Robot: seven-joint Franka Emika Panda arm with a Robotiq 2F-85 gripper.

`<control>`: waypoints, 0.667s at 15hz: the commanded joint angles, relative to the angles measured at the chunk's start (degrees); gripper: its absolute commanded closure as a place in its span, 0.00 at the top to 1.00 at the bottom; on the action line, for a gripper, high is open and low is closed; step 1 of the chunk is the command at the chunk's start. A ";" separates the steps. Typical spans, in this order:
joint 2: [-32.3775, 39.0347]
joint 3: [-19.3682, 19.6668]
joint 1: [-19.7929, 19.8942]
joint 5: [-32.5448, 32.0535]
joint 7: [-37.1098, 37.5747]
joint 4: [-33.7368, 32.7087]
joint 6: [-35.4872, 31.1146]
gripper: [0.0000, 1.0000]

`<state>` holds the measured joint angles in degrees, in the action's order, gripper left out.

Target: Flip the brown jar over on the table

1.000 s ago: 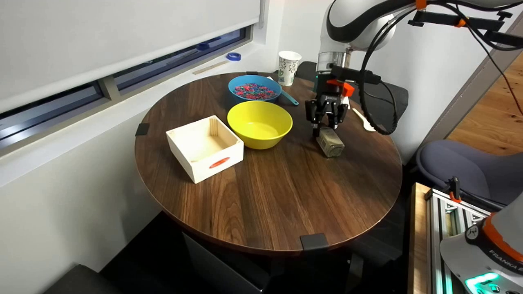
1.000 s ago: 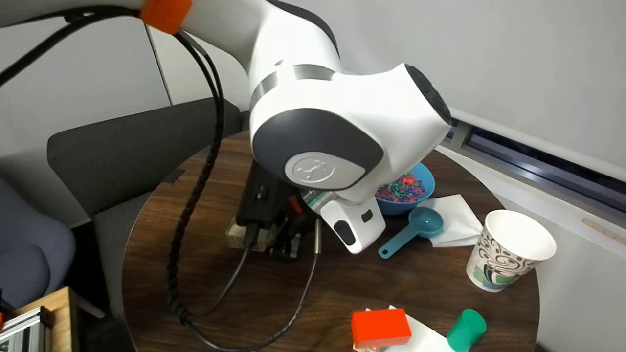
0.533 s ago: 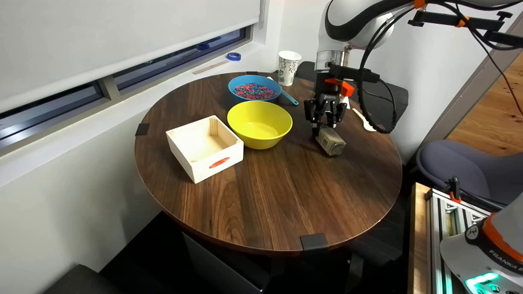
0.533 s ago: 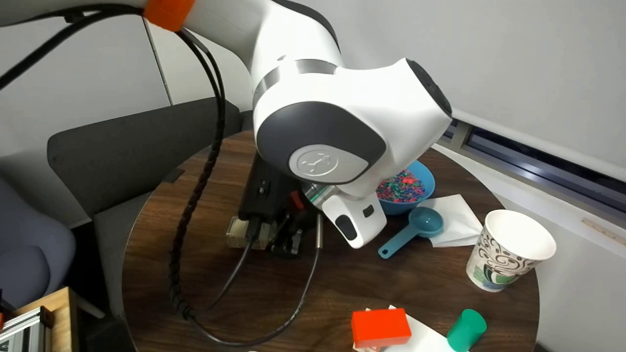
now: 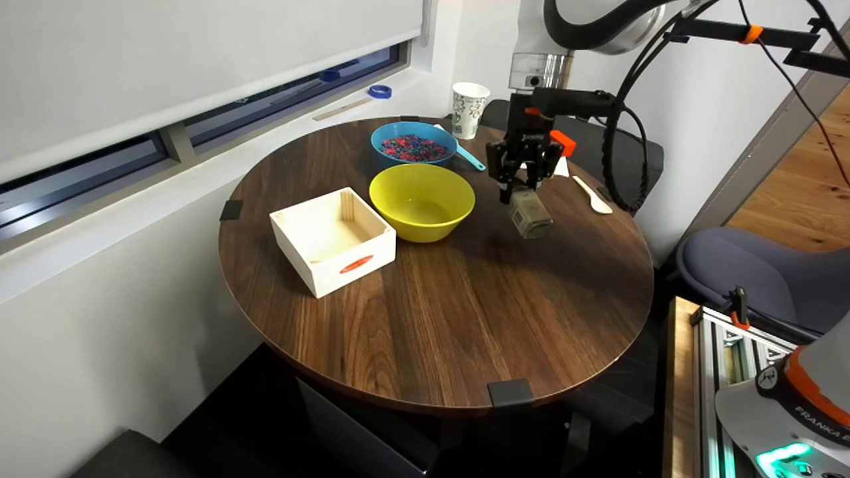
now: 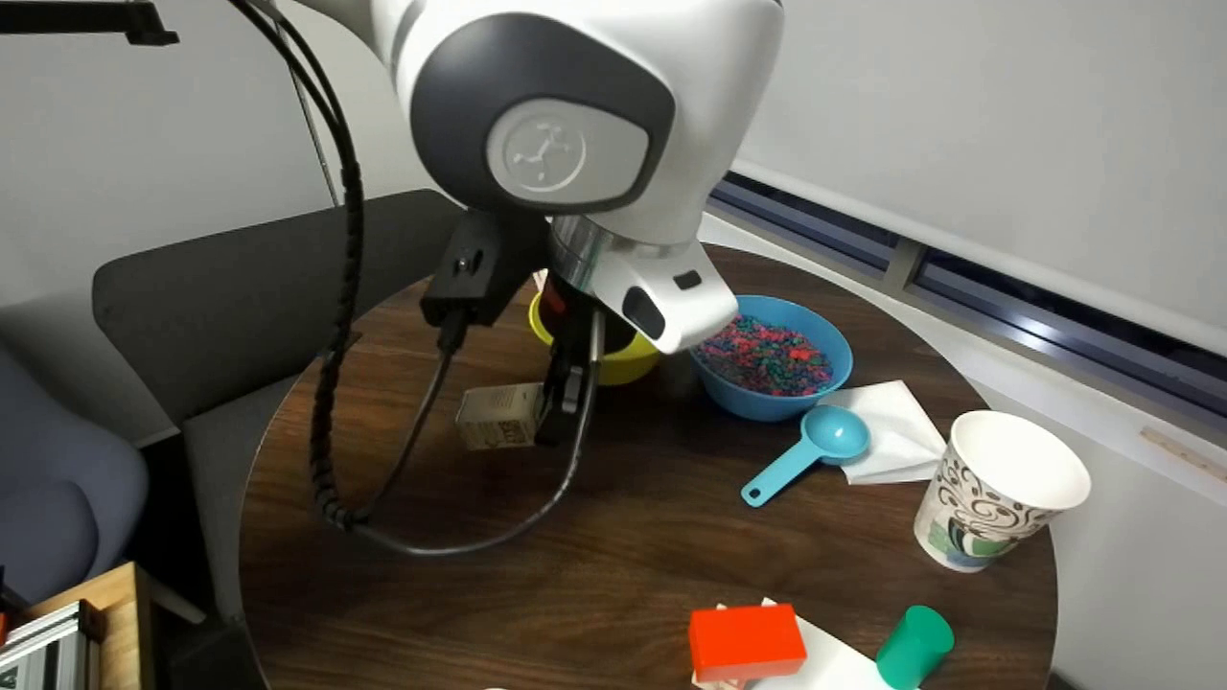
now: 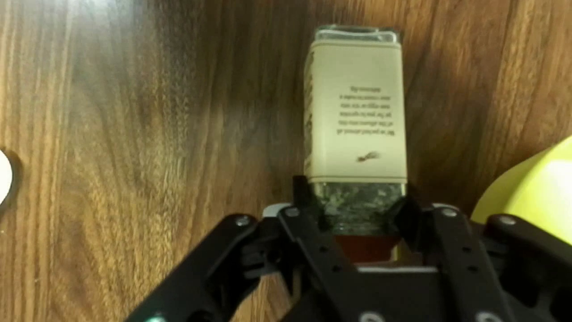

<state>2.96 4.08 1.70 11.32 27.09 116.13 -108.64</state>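
Above the counter (image 5: 425, 318), the end effector (image 7: 359, 208) grips the tilted brown jar (image 7: 357, 120) by one end; likely the lift-and-turn step, next needing rotation before lowering.

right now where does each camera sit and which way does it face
Wrist view: on the arm, facing down past the gripper to the jar in its grip; only the gripper shows.
An exterior view: nearer the box, facing down across the table toward the blue bowl; arm, gripper and base show.
An exterior view: nearer the cup, facing down across the table toward the yellow bowl; arm and partly hidden gripper show.
Both exterior views share the jar, cup and both bowls, from roughly opposite sides.
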 commanded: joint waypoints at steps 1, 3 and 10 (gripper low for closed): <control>-6.55 -2.33 -1.99 -8.34 8.62 6.21 -7.37 0.24; -8.57 -3.94 -2.36 -13.17 13.02 8.67 -11.96 0.24; -12.51 -8.07 -1.43 -28.70 29.11 15.12 -21.97 0.24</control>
<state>-6.73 -2.37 -0.51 -11.41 49.28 127.52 -127.86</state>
